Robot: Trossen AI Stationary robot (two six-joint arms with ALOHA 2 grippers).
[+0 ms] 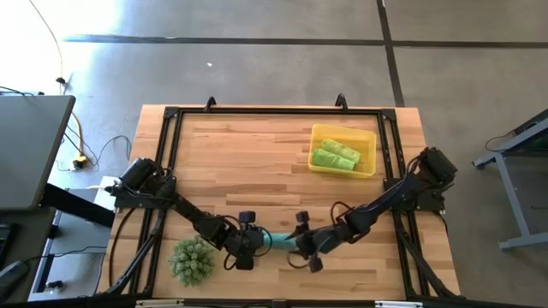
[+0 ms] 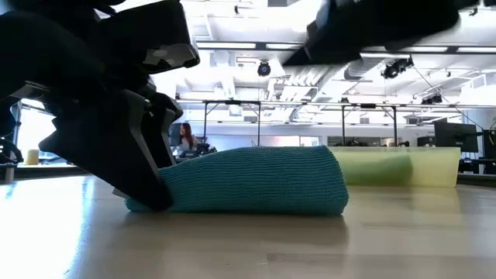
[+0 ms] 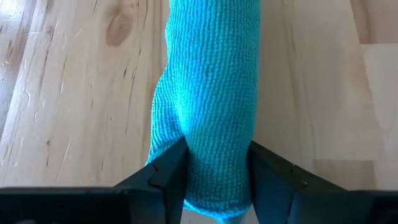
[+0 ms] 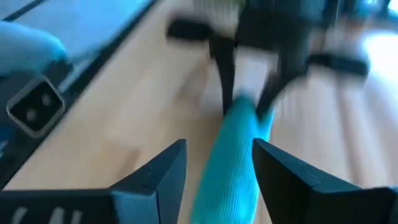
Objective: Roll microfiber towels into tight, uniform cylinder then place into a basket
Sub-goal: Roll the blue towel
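The teal-blue towel (image 1: 278,240) lies rolled into a cylinder on the table near its near edge, flat on its side in the low view (image 2: 256,182). My left gripper (image 1: 244,246) is shut on its left end. My right gripper (image 1: 306,248) is open at the roll's right end. In the low view that end (image 2: 339,186) is free, and the right arm is above it. In the right wrist view (image 4: 217,168) the roll (image 4: 239,124) shows between the spread fingers. Two rolled lime-green towels (image 1: 336,154) lie in the yellow basket (image 1: 344,130). My left gripper pinches the roll's left end (image 3: 214,155) between its two fingers (image 3: 171,171), and the cloth narrows where they close on it. The fingers slant down from the table's left and lie along the roll. The roll rests on the table along its length (image 2: 256,209).
A spiky green ball-shaped plant (image 1: 191,261) sits at the near left, close to my left gripper. A black frame (image 1: 167,154) runs around the table's edges. The basket also shows behind the roll in the low view (image 2: 434,167). Bare wood lies across the table's middle (image 1: 248,162).
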